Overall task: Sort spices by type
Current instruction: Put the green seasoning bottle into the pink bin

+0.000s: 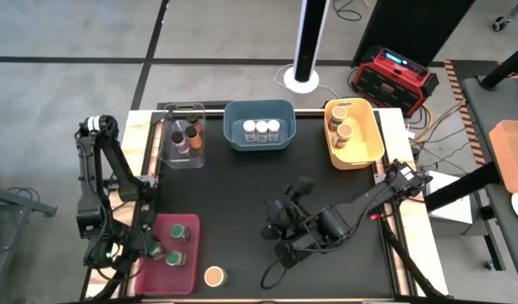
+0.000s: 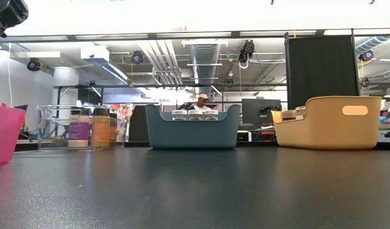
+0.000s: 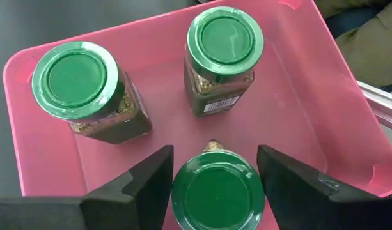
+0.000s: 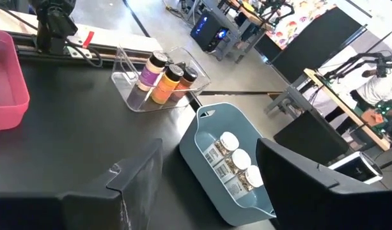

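Green-lidded jar (image 3: 216,193): between my left gripper (image 3: 215,185) fingers, jaws parted, unclamped; red bin (image 3: 298,83) groups greens.
Right gripper (image 4: 208,185): spread, empty, I judge awaiting tan-lidded jar (image 1: 214,276).

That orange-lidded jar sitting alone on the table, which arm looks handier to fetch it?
Probably the right: its hand is open and empty, while the left hand straddles a green-lidded jar in the pink bin. The orange-lidded jar sits between them.

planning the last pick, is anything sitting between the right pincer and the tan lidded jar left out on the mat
Nothing visible does. The tan lidded jar stands alone on the black mat beside the pink bin. The right pincer, jaws open and empty, hovers mid-table with only bare mat toward the jar.
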You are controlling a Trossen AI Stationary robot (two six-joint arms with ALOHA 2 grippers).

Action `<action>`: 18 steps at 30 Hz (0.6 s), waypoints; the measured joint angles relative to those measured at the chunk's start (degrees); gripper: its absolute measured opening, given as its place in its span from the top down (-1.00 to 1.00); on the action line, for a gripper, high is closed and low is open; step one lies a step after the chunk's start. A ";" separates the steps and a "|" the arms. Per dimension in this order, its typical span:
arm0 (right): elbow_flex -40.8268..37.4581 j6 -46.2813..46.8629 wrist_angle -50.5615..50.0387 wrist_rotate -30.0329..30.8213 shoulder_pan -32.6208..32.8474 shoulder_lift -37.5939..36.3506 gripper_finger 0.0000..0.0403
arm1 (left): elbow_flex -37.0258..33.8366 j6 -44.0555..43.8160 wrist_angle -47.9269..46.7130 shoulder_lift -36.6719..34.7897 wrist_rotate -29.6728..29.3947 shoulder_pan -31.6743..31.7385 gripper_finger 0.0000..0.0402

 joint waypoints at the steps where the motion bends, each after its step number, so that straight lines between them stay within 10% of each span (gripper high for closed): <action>1: -0.01 0.00 0.00 0.01 0.00 0.00 -0.21 | 0.00 0.00 0.06 0.00 -0.07 0.02 -0.03; 18: -0.01 -0.45 0.02 0.02 0.00 0.00 -0.18 | -0.09 0.20 1.34 -0.02 -0.30 0.07 -0.04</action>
